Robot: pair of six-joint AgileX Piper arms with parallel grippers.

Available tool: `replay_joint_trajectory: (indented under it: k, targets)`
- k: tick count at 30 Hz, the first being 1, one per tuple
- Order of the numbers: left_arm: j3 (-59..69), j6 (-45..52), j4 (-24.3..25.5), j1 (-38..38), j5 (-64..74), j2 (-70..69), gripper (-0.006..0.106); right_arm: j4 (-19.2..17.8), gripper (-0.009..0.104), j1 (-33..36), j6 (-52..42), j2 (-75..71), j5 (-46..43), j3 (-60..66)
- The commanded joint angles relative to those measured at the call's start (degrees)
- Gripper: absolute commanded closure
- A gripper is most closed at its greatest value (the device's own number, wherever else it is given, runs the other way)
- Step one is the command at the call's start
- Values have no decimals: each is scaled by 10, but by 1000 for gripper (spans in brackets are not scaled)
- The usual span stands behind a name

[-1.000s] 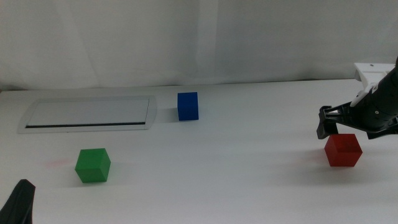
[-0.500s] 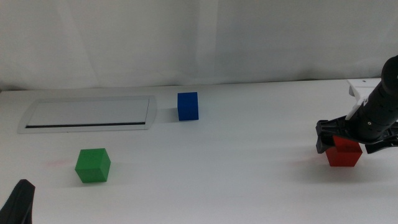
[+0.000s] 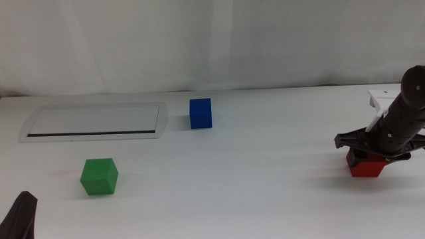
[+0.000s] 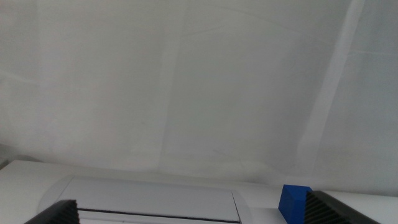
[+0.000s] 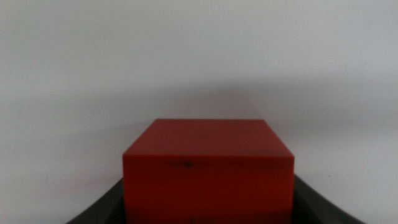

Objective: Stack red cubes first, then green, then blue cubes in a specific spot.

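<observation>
R gripper point(image 3: 369, 151) low, fingers astride red cube point(image 3: 366, 166).

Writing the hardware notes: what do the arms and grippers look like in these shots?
Right gripper: matte black body with two dark jaws; a white block shows behind the arm. Left gripper: only a black tip in the middle view, dark ridged jaw tips in its wrist view. No cables or markings visible.

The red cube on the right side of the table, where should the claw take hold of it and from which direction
Grip the red cube by two opposite vertical side faces, coming straight down from above. Its faces are plain and flat, it sits square on the table, and nothing crowds it. The right claw is already lowered over it, jaws flanking its sides. The left claw waits at the near edge.
</observation>
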Motion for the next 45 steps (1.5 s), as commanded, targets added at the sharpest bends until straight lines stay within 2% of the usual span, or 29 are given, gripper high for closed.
replay_joint_trajectory:
  k: [1, 3, 5, 7, 16, 21, 25, 28, 32, 40, 45]
  targets:
    - [23, -5, -3, 1, -8, -1, 10, -7, 72, 3, 0, 0, -11, -3]
    - [23, -5, -3, 1, -8, -1, 10, -7, 98, 3, 0, 0, -12, -3]
    - [23, -5, -3, 1, -8, -1, 10, -7, 97, 3, 1, -1, -13, -3]
    - [23, -5, -3, 1, -7, -1, 10, 8, 97, 13, 1, -16, -3, -9]
    - [23, -5, -3, 1, -8, -1, 10, -7, 97, 185, 174, -117, 9, -9]
    - [23, -5, -3, 1, -8, -1, 10, -31, 97, 292, 259, -119, 13, -9]
    - [23, -5, -3, 1, -8, -1, 10, -91, 97, 358, 359, -110, 10, -9]
    - [23, -5, -3, 1, -8, -1, 10, -112, 97, 390, 395, -102, 12, -9]
    - [23, -5, -3, 1, -8, -1, 10, -119, 97, 409, 420, -76, 12, -9]
    - [23, -5, -3, 1, -8, -1, 10, -113, 97, 409, 435, -10, 7, -9]
    - [23, -5, -3, 1, -8, -1, 10, -122, 97, 409, 450, 8, -5, -11]
